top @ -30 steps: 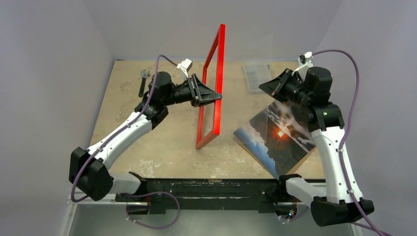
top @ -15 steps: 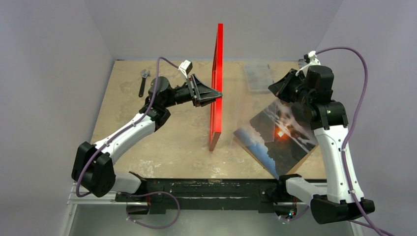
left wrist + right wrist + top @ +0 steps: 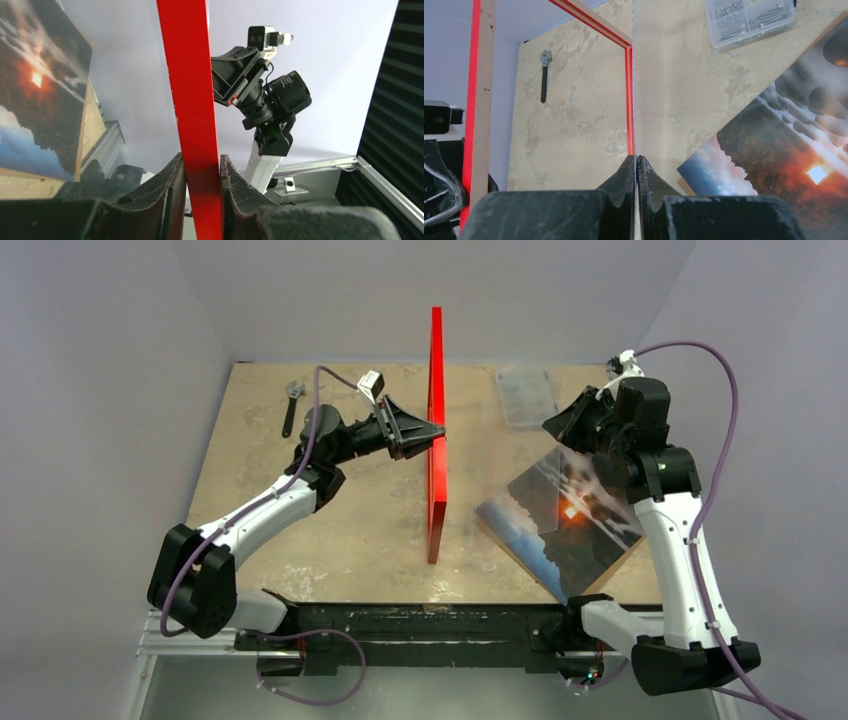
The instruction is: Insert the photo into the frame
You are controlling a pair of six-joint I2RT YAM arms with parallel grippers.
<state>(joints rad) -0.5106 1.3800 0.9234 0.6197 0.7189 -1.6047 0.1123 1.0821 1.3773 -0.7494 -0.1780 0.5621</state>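
My left hand [image 3: 433, 433] pinches one side of the big thin red picture frame [image 3: 436, 350] and holds it standing tall on its edge over the sandy table [image 3: 330, 520]. My right hand [image 3: 636, 160] is squeezed tight on what looks like a thin see-through sheet [image 3: 646, 90], though it is hard to see. The shiny photo of a sunset and dark rocks [image 3: 565, 520] lies face up below my right hand, apart from the frame.
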